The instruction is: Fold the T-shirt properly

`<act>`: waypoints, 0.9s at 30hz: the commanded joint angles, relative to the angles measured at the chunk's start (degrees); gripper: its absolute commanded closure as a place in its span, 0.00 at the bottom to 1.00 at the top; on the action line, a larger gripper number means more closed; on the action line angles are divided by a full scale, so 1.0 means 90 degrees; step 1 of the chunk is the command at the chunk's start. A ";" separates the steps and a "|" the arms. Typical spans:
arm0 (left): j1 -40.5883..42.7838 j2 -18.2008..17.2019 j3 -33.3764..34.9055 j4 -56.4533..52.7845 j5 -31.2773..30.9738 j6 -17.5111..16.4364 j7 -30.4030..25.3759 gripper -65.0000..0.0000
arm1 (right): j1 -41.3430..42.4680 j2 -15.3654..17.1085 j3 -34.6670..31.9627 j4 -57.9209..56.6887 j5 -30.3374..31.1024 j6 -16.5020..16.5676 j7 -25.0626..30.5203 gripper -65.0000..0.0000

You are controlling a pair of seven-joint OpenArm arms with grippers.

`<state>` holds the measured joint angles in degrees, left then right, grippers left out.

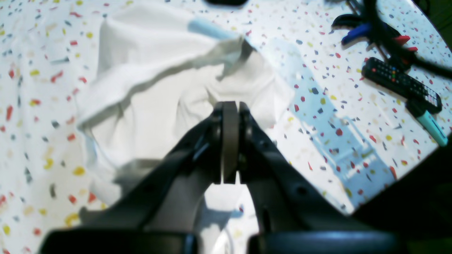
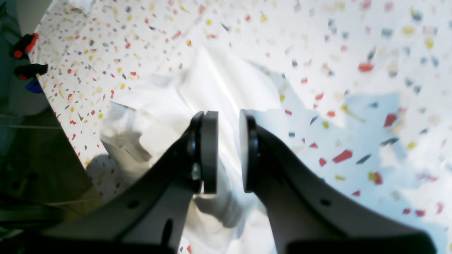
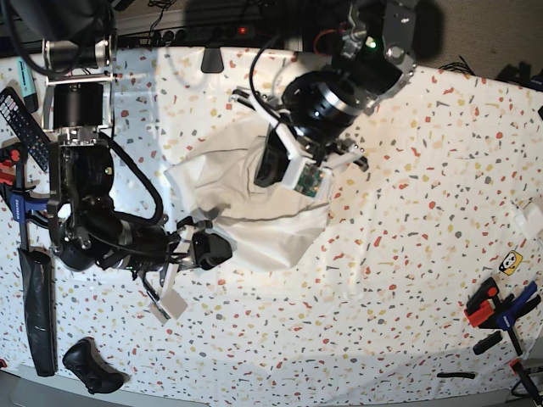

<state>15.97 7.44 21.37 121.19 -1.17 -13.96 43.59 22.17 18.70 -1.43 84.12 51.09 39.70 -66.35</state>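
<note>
While my left gripper (image 1: 230,141) is clamped shut holding nothing and my right gripper (image 2: 229,151) gapes narrowly, unladen, over the crumpled T-shirt (image 3: 254,199) mid-frame, I risk pinching several layers; the fold would bunch.

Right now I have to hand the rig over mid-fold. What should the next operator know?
Left gripper: shut, with the T-shirt well below its tips; no cloth is pinched.
Right gripper: open with a narrow gap, over the shirt's edge; nothing clearly gripped.
T-shirt: crumpled in a heap mid-table on the speckled tabletop, between the two arms, one flap lifted and creased.
Done: cloth gathered, no neat fold visible.
Left: spread it flat, then make the folds.
</note>
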 commanded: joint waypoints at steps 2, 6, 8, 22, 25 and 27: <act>-0.0223 0.0051 0.0012 0.0114 -0.0039 -0.0027 -0.0209 1.00 | 0.0177 0.0039 0.0066 -0.0024 0.0053 0.0033 0.0131 0.85; -0.0406 0.0051 0.0012 -0.0253 -0.0039 -0.0027 -0.0321 1.00 | 0.0180 0.0024 0.0078 -0.0056 -0.0515 0.0033 0.0182 0.85; -0.0580 0.0051 0.0012 -0.0733 -0.0036 -0.0024 -0.0318 1.00 | 0.0177 0.0027 0.0085 -0.0056 -0.0828 0.0033 0.0231 0.85; -0.1508 0.0032 0.0007 -0.1933 0.0454 0.0452 -0.0270 1.00 | 0.0160 0.0039 0.1052 -0.0058 -0.1161 -0.0029 0.0369 0.85; -0.1508 0.0024 0.0007 -0.2074 0.0457 0.0381 -0.0192 1.00 | 0.0158 0.0036 0.1044 -0.0058 -0.1158 -0.0029 0.0369 0.85; -0.1508 -0.0002 0.0007 -0.2344 0.0457 0.0206 -0.0155 1.00 | 0.0160 0.0036 0.1044 -0.0058 -0.1158 -0.0029 0.0372 0.85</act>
<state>3.01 7.03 21.37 99.31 3.29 -12.16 42.81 22.04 18.52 7.79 82.85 39.53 39.46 -64.12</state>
